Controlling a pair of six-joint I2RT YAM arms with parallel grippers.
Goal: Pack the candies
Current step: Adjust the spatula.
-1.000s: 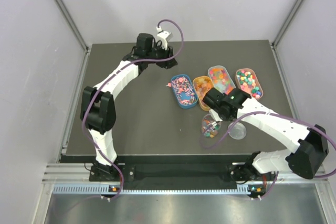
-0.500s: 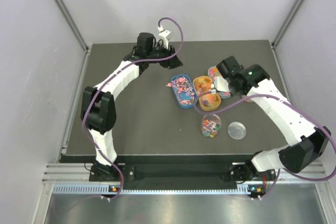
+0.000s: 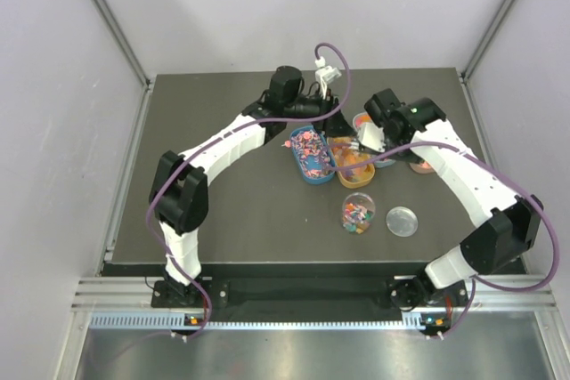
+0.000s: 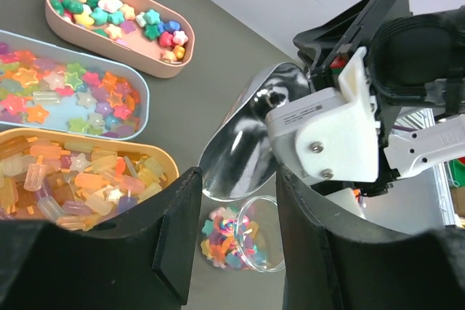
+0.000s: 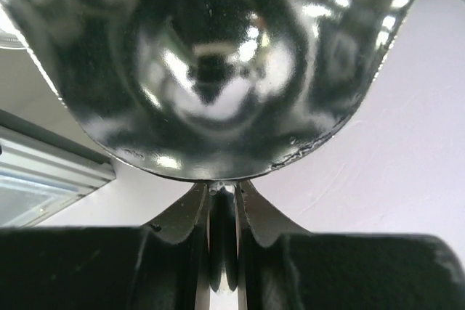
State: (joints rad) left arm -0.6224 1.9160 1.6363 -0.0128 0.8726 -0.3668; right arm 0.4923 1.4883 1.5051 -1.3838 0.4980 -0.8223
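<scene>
- Candies (image 4: 116, 16) lie sorted in four oval trays set side by side on the dark bench (image 3: 232, 202), and a small mixed heap sits in the clear jar (image 4: 272, 259).
- Pink tray (image 4: 138, 63) holds bright mixed shapes, the pale blue tray (image 4: 144, 107) holds star gummies, and the orange tray (image 4: 87, 136) holds orange-yellow pieces. The dark blue tray (image 3: 313, 181) carries the pink-black-white bits.
- Right jaws are clamped tight on the thin handle of the silver scoop (image 4: 243, 143), which hangs above the row of trays. Its bowl shows bare shiny metal in the left wrist view.
- Left jaws stand apart with nothing between them, reaching over the trays from the other side, just beside the scoop (the two arms nearly meet there).
- Jar stands uncapped on the near side of the trays, apart from them, with its round lid (image 3: 402, 221) flat on the bench just beside it.
</scene>
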